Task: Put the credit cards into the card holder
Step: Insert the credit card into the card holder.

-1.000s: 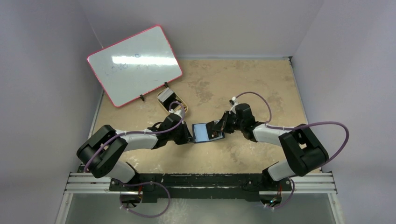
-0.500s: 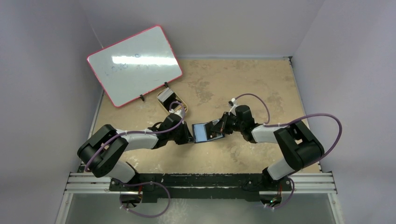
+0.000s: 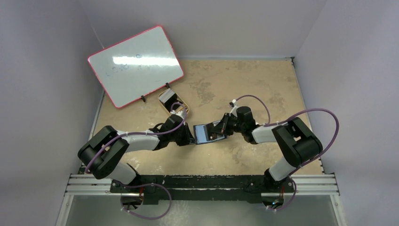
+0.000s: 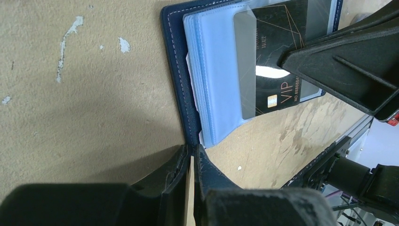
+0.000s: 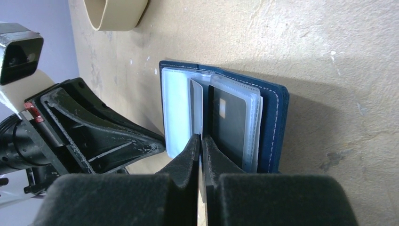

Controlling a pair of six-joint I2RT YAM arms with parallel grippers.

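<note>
My right gripper (image 5: 201, 141) pinches a card (image 4: 277, 52) edge-on, its leading part inside the holder's (image 4: 176, 70) sleeve straight ahead; my left gripper (image 4: 193, 157), opposite, clamps the holder's navy edge on the tabletop (image 4: 70, 94).

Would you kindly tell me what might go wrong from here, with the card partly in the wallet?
The left hand pinches only one edge of the navy-blue bifold wallet, so a push may pivot it or pull it free. The black VIP card, gripped in the right hand, sits partly among the clear plastic sleeves; it may snag one, or slip between sleeves instead of into a pocket.
</note>
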